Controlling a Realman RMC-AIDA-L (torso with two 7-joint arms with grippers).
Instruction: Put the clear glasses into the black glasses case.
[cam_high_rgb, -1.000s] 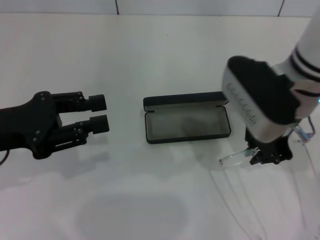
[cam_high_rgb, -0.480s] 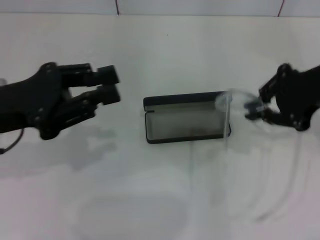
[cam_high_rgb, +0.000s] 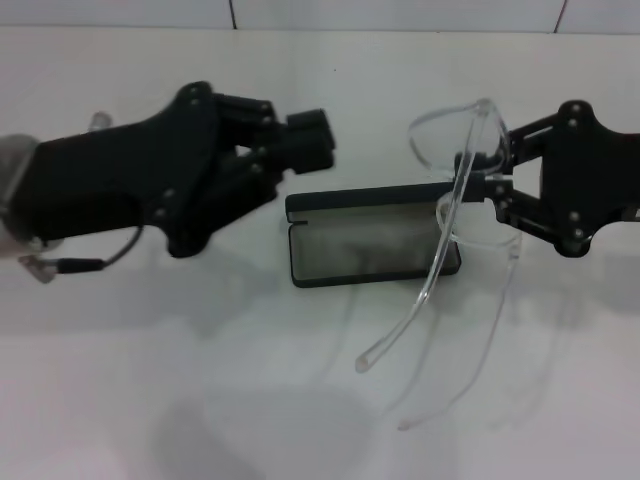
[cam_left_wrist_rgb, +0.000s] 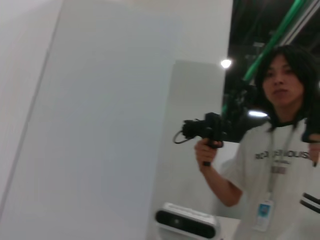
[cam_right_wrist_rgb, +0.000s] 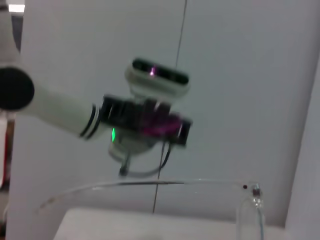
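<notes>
Clear glasses (cam_high_rgb: 455, 200) now above open black glasses case (cam_high_rgb: 372, 245)

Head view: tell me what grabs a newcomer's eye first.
The right hand holds the clear glasses in the air above the right end of the open black case, their long arms hanging toward the front of the table. The left hand hovers just behind the case's left end.

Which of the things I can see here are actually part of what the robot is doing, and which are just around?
Part of the job:
clear glasses, held up by the right pincer
black glasses case, open on the table
left pincer, raised near the case

Just around:
white table
person with a camera, seen from the left wrist
</notes>
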